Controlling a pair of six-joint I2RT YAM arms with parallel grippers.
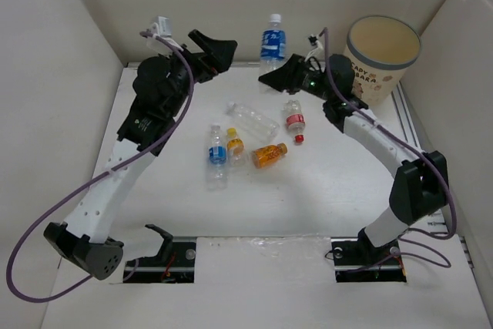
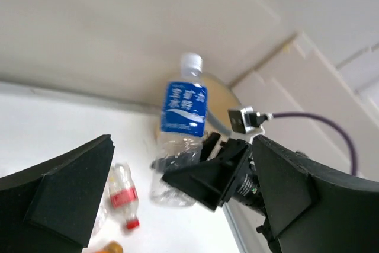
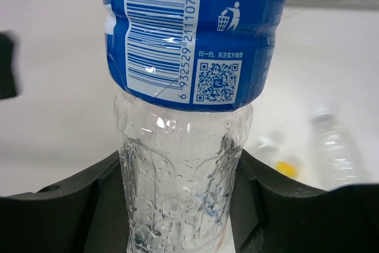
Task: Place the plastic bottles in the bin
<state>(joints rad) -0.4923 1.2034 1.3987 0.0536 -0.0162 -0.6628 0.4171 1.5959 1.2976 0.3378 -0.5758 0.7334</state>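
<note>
The right tool (image 3: 185,205) is clamping the clear lower body of the upright blue-labelled bottle (image 3: 189,57). Its two dark fingers (image 3: 77,205) are pressing in from either side just below the label, drawn in as far as the bottle allows. In the top view this bottle is held cap-up near the back wall, between the two arms and to the left of the bin (image 1: 383,55), not over its mouth. Its base is well clear of the surface (image 1: 323,190).

The left tool (image 1: 222,55) is gaping wide and holding nothing. From its own wrist camera its fingers (image 2: 59,199) are spreading far out on either side, touching neither the bottle nor the right tool.

The bin is sitting at the far right corner of the surface, mouth up. Five more bottles are lying in the middle of the surface, apart from both tools:
- the plain clear bottle (image 1: 253,119)
- the red-labelled bottle (image 1: 293,119)
- the orange bottle (image 1: 269,156)
- the yellow-capped bottle (image 1: 234,144)
- the second blue-labelled bottle (image 1: 217,156)
</note>
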